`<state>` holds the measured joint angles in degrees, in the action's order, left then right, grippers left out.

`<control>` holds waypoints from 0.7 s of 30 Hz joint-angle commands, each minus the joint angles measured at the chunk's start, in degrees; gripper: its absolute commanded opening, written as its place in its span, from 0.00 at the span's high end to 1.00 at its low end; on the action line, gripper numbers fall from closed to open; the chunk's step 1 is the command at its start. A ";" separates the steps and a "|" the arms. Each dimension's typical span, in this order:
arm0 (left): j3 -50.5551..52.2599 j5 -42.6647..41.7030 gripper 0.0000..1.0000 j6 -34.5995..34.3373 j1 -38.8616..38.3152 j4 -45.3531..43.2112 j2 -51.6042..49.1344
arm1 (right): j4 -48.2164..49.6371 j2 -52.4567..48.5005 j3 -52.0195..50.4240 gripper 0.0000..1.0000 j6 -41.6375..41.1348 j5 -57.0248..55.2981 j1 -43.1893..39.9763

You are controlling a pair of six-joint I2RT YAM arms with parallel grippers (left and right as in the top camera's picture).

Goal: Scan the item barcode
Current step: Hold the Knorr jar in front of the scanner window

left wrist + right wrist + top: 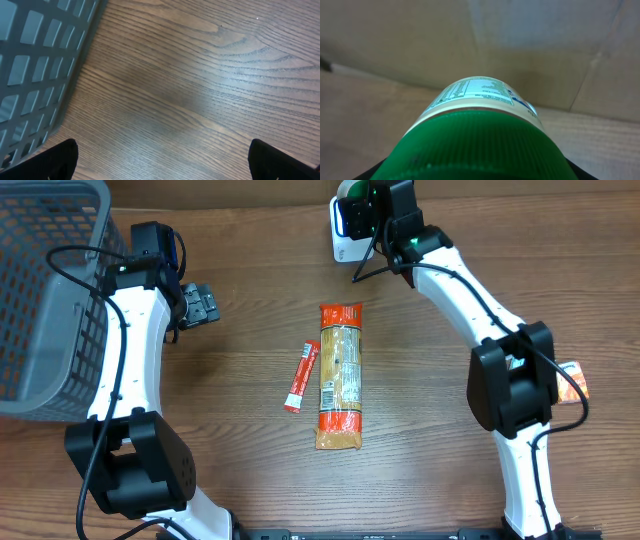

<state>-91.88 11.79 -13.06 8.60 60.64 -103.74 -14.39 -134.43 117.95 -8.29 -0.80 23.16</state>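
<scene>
My right gripper is shut on a white container with a green ribbed lid, held at the table's far edge just over a white scanner. In the right wrist view the green lid fills the bottom of the frame, and a printed label on the container's body faces up. No barcode shows on it. Only dark slivers of the right fingers show beside the lid. My left gripper hovers open over bare wood beside the basket, with its fingertips wide apart and nothing between them.
A grey mesh basket stands at the far left, and its wall is close to my left gripper. An orange noodle packet and a red sachet lie mid-table. A small orange packet lies by the right arm.
</scene>
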 commanded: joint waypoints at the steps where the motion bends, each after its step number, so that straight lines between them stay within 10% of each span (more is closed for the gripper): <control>1: -1.01 -0.28 0.00 0.63 -0.42 0.00 0.46 | 5.05 -2.80 1.03 0.79 0.42 -5.01 0.37; 21: -1.01 -0.28 0.00 0.63 -0.37 0.00 0.46 | 23.98 -10.58 1.01 0.82 0.46 -6.25 0.37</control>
<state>-91.88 11.79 -13.08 8.60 60.64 -103.74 7.86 -143.48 117.95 -7.90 -6.04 23.29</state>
